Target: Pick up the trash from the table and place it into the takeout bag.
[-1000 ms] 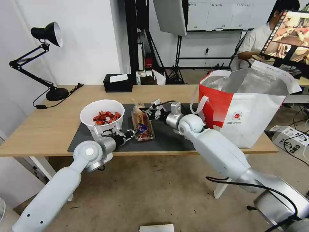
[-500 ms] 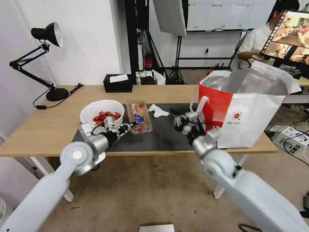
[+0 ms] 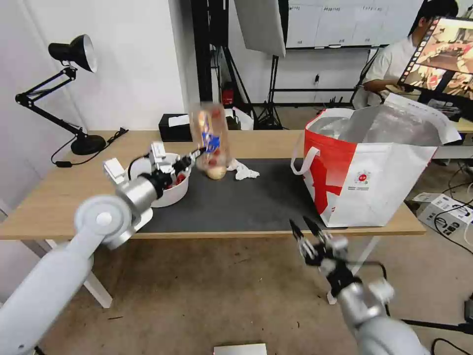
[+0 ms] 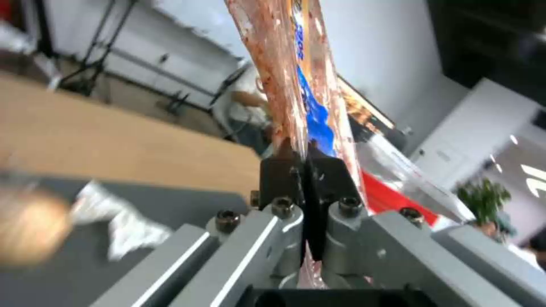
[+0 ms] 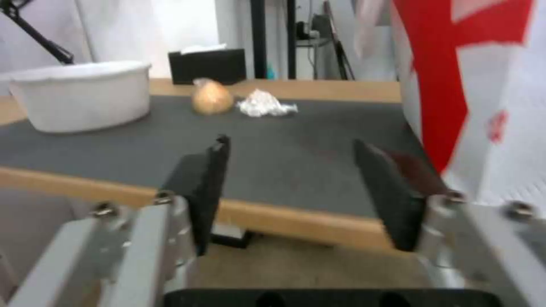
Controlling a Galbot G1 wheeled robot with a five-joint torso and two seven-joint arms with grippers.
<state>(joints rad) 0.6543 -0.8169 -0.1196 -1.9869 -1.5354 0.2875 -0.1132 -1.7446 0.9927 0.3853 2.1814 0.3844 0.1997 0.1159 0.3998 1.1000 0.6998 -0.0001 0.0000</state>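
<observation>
Nearest me, the right gripper [image 3: 308, 235] hovers in front of the light-wood table's [image 3: 64, 197] front edge, fingers spread wide and empty. Above the dark grey mat [image 3: 236, 202], the left gripper [image 3: 189, 159] pinches the clear plastic hinged tray [image 3: 211, 133] by one end, lifted upright (the carry step, I judge). The beige lump [image 3: 216, 172] and crumpled white tissue [image 3: 242, 170] lie beneath. Next it must swing across to the white-and-red takeout bag's [image 3: 374, 182] open mouth.

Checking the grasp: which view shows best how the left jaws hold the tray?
The left wrist view: the left gripper is pinched shut on the tray's edge. The head view shows the tray lifted upright above the table, the grip itself small. The right wrist view lacks it.
</observation>
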